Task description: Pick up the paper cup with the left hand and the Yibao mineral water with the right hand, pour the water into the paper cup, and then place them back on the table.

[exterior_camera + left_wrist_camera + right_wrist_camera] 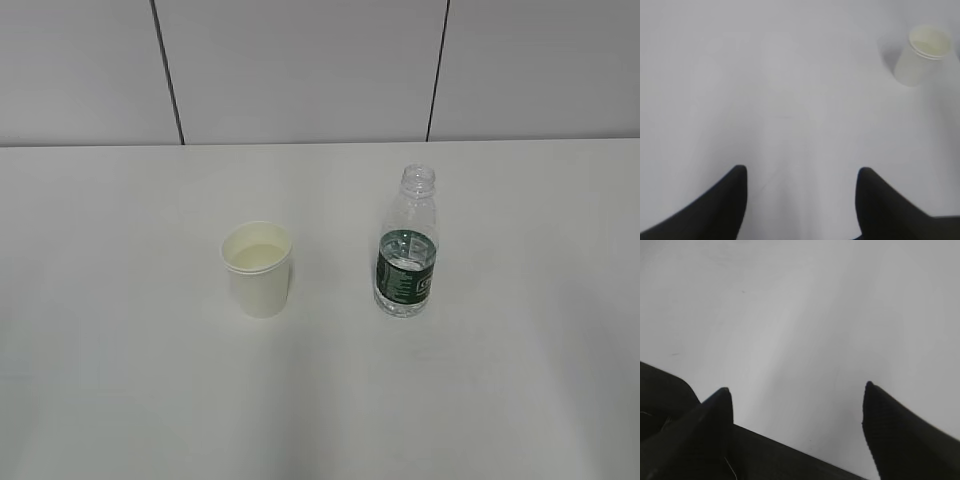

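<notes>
The cream-white paper cup [258, 268] stands upright on the white table [120, 300], left of centre. The clear Yibao mineral water bottle [407, 246] with a dark green label and no cap stands upright to its right, with some water low inside. Neither arm shows in the exterior view. In the left wrist view my left gripper [801, 172] is open and empty above bare table, and the cup [921, 55] sits far off at the upper right. In the right wrist view my right gripper [797, 390] is open and empty over bare table; the bottle is out of that view.
A grey panelled wall [300, 60] runs behind the table's far edge. A dark surface [765, 455] lies low between the right fingers in the right wrist view.
</notes>
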Controlling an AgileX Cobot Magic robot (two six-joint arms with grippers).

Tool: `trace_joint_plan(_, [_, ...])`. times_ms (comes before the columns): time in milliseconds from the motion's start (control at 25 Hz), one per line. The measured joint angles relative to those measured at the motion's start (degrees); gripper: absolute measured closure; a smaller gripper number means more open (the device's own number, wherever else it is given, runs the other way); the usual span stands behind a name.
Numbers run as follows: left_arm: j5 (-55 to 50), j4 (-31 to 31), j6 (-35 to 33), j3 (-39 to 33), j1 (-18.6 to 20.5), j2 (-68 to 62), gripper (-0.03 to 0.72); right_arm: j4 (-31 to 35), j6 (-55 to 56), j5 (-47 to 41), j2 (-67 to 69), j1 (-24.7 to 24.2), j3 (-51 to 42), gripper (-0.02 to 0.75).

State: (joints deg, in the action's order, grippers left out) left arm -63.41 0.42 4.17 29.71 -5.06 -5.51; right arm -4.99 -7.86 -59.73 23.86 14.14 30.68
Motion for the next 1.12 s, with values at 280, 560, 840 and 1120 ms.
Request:
trace_joint_plan(280, [0.0,0.0,0.0,0.0,6.79,0.0,0.23,0.0,0.59,-0.67,-8.34,0.04,-0.66,0.144])
trace_joint_plan(560, [0.0,0.01,0.0,0.0,6.89,0.0,0.23,0.61,1.5,-4.76,-17.57,0.04,-2.24,0.144])
trace_joint_plan(840, [-0.02,-0.42,0.0,0.0,7.06,0.06,0.23,0.5,2.61,-5.49,-24.8,0.04,-2.24,0.144])
trace_joint_plan(1120, [-0.01,-0.42,0.0,0.0,7.06,5.24,0.23,0.28,3.13,-5.49,-24.8,0.26,-2.24,0.144])
